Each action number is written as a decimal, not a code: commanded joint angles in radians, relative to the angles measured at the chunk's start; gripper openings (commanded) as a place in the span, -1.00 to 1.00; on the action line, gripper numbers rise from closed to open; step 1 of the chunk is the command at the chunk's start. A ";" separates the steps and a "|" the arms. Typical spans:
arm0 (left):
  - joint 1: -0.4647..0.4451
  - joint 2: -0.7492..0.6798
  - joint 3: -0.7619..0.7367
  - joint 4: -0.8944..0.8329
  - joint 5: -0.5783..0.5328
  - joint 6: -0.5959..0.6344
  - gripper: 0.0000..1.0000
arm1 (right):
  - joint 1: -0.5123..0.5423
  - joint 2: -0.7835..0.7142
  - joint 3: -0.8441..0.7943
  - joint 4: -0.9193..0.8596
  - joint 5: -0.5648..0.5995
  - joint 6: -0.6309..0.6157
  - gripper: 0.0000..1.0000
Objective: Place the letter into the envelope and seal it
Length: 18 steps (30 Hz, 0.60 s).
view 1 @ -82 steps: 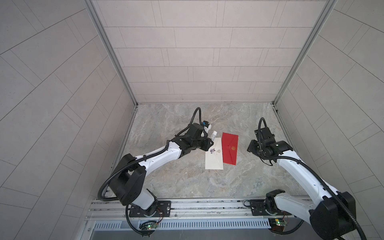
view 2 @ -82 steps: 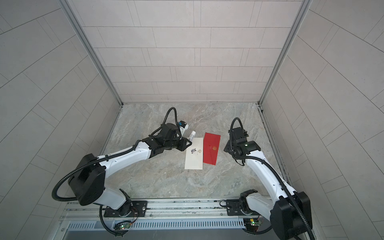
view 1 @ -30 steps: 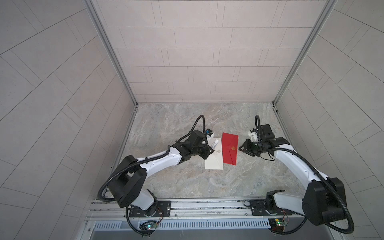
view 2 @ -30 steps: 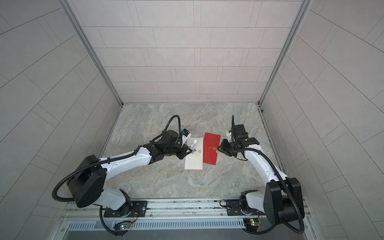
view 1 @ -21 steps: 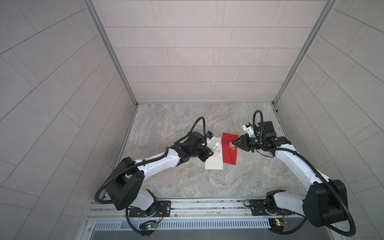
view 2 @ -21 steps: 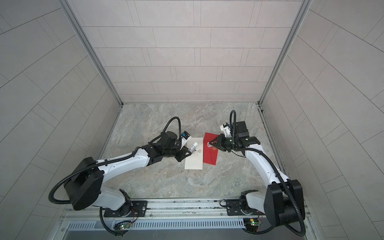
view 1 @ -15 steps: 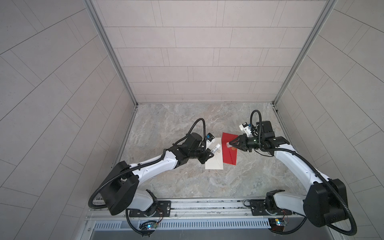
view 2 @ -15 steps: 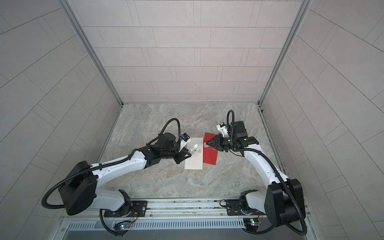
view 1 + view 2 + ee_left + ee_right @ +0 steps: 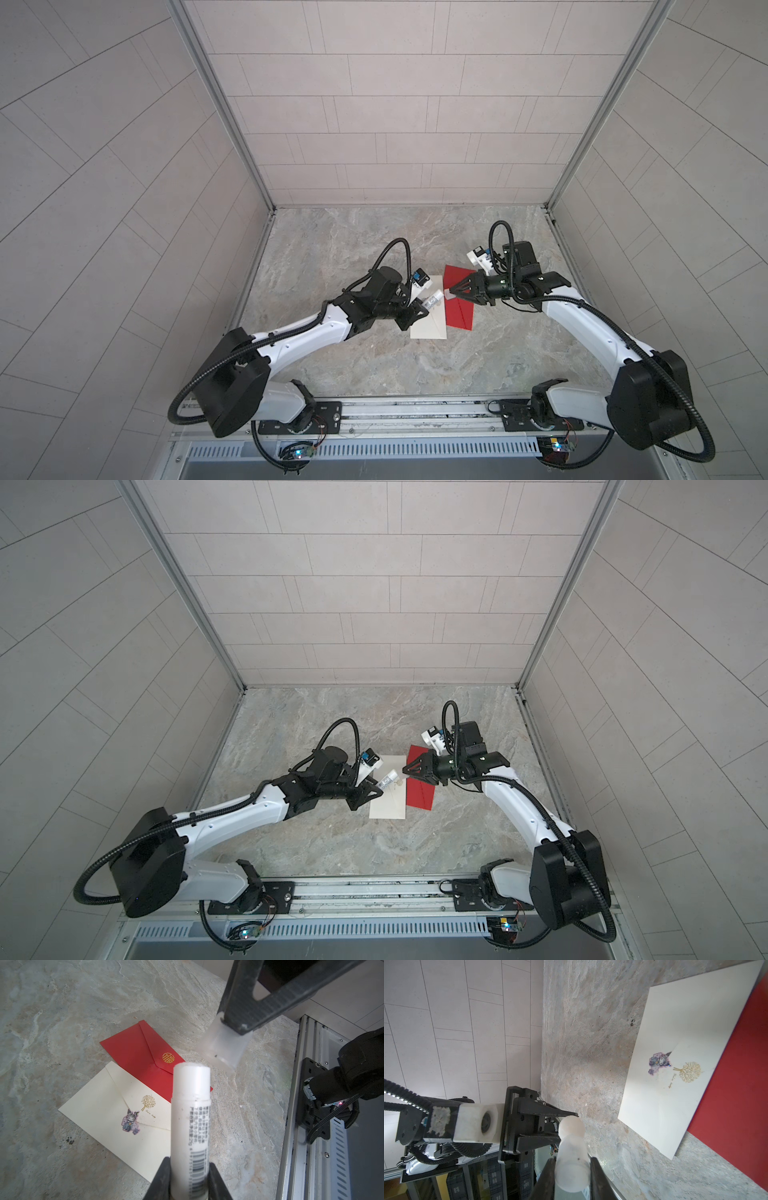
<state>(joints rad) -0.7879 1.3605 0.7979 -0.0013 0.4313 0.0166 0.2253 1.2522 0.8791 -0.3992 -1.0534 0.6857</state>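
Note:
My left gripper (image 9: 189, 1167) is shut on a white glue stick (image 9: 190, 1126) with its tip bare, held above the cream envelope (image 9: 99, 1105). That envelope lies flat with its flap down and a small cartoon sticker at the flap's point. My right gripper (image 9: 572, 1161) is shut on the stick's translucent cap (image 9: 572, 1163), whose open end faces the stick's tip (image 9: 571, 1128) across a small gap. In both top views the two grippers (image 9: 417, 313) (image 9: 451, 293) meet tip to tip over the envelopes. The letter is out of view.
A red envelope (image 9: 459, 313) with a gold seal lies flap down, its edge tucked under the cream one (image 9: 428, 328). Both rest mid-table on the marble top (image 9: 374, 249). Tiled walls (image 9: 374, 604) close in the left, right and back. The metal base rail (image 9: 374, 891) runs along the front.
My right gripper has swung left over the red envelope and turned the cap toward the glue stick. My left gripper has drawn back slightly left, raising the stick's tip toward the cap.

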 commanded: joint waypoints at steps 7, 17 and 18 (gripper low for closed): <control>-0.008 -0.028 -0.006 0.040 0.035 0.018 -1.00 | 0.021 0.024 0.019 0.056 -0.008 0.023 -0.55; -0.007 -0.028 -0.020 0.073 0.070 0.011 -1.00 | 0.023 0.037 0.018 0.089 -0.006 0.038 -0.56; -0.007 -0.028 -0.021 0.076 0.070 0.012 -1.00 | 0.024 0.038 0.016 0.089 -0.007 0.038 -0.56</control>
<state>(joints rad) -0.7879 1.3590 0.7834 0.0223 0.4572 0.0158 0.2398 1.2850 0.8806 -0.3420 -1.0538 0.7189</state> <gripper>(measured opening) 0.260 0.267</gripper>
